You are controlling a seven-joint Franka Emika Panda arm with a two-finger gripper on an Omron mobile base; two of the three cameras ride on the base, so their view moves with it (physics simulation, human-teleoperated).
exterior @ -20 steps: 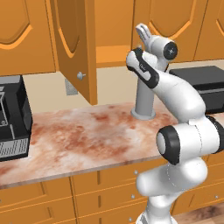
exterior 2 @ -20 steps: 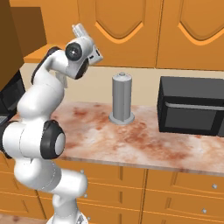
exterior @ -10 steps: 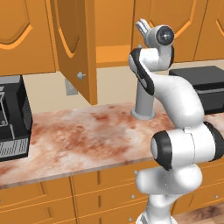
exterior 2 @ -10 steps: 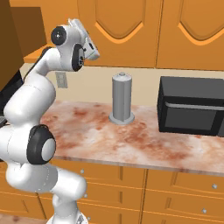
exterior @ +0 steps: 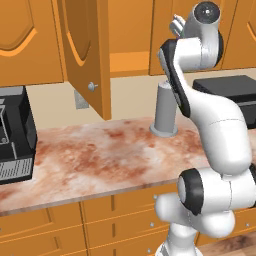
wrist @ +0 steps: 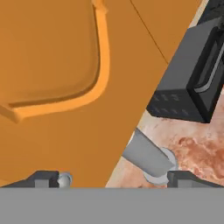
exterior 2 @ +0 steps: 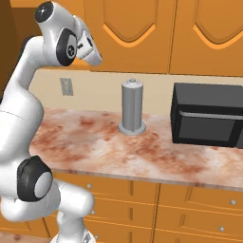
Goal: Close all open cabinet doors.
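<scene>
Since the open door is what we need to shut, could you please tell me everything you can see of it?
The open cabinet door is tall, orange-brown and wood-like, with an arched raised panel edged in lighter orange and a small round silver knob near its lower corner. It hangs swung out from the upper cabinets, edge toward the left base camera, above the marbled counter without touching it. Nothing touches it; the claw is raised to its right, apart from it.

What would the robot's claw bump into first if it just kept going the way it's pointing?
Most likely a closed cabinet door: the hand view looks almost straight onto its orange panel, close ahead of the gripper. Depth is unclear; the grey canister lies off to one side.
</scene>
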